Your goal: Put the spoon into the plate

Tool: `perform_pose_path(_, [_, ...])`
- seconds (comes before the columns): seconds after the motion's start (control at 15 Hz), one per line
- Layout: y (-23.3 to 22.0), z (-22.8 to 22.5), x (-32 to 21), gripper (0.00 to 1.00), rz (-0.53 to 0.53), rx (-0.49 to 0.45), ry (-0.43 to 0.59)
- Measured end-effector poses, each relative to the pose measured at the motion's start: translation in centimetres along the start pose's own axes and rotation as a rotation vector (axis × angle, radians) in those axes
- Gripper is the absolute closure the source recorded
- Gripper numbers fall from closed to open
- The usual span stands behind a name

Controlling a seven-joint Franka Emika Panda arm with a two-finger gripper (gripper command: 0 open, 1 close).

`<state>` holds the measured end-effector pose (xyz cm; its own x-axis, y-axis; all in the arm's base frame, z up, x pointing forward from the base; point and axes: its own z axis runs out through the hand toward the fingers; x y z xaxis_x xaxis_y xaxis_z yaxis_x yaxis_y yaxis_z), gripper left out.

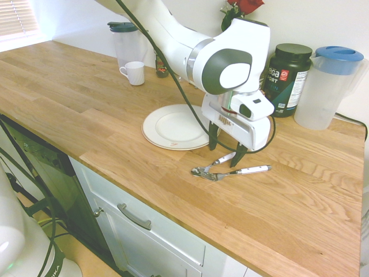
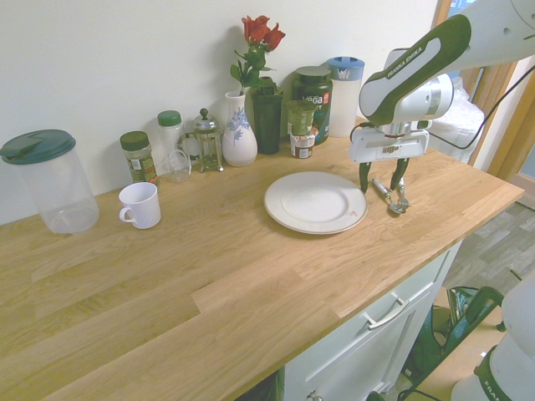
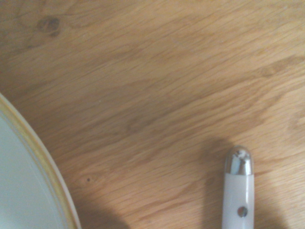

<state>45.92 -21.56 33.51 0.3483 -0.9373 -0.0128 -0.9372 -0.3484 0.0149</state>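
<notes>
The spoon (image 1: 222, 160) lies on the wooden counter just right of the plate (image 1: 158, 134), its silver bowl pointing toward the counter's front edge. A longer white-handled fork (image 1: 253, 169) lies beside it, their metal ends touching. My gripper (image 1: 226, 145) hangs low over the spoon's handle, open, one dark finger on each side and nothing held. From the other side, the gripper (image 2: 382, 180) stands right of the plate (image 2: 284, 209), above the spoon (image 2: 383, 190). The wrist view shows a white handle (image 3: 238, 191) with a metal cap on the wood and the plate's rim (image 3: 33, 162).
Along the back wall stand a dark supplement tub (image 1: 286, 78), a blue-lidded pitcher (image 1: 327, 86), a vase of roses (image 2: 239, 134), jars and a French press (image 2: 205, 138). A white mug (image 1: 135, 73) and a clear jug (image 2: 48, 180) sit further along. The counter's front edge runs close to the cutlery.
</notes>
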Motion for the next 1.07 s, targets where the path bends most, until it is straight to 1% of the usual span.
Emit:
perform_pose_path(0.6, [0.16, 0.20, 0.40, 1.00, -0.011, -0.002, -0.002])
perform_pose_path(1.07, [0.05, 0.19, 0.41, 1.00, -0.011, 0.014, -0.010])
